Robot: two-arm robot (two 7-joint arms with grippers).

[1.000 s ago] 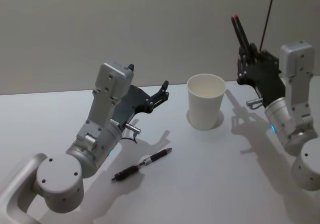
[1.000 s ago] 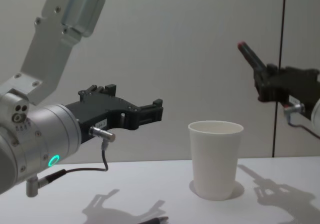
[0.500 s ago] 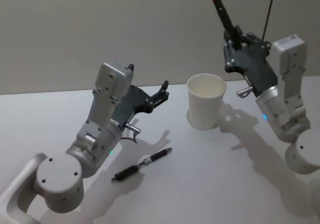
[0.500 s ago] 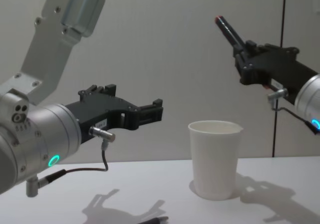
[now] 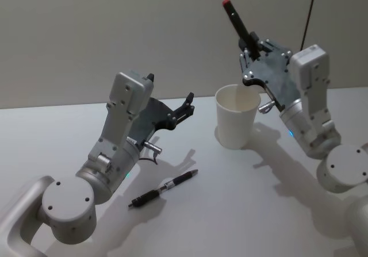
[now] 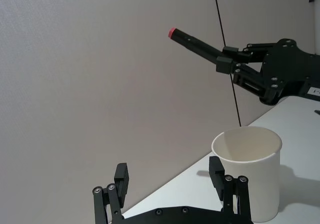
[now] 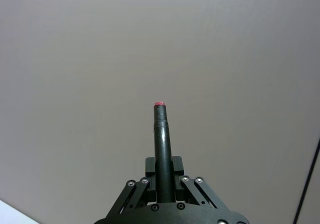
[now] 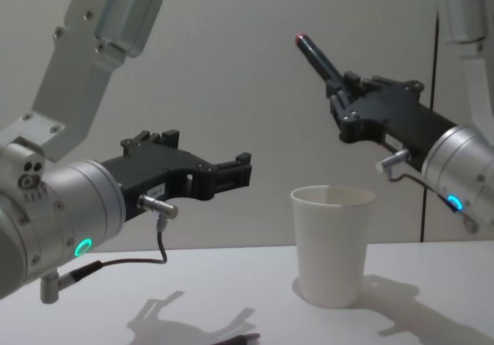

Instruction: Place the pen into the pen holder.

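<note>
The right gripper [image 5: 250,43], fingers closed on a red-tipped pen [image 5: 236,19], hangs above the paper cup [image 5: 234,125]; the left gripper [image 5: 188,105], fingers open, hovers left of the cup.

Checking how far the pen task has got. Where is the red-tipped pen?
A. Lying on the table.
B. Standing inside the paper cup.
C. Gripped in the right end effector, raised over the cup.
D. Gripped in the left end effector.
C: the right end effector is shut on the red-tipped pen above the paper cup; the left end effector hovers open over the table.
</note>
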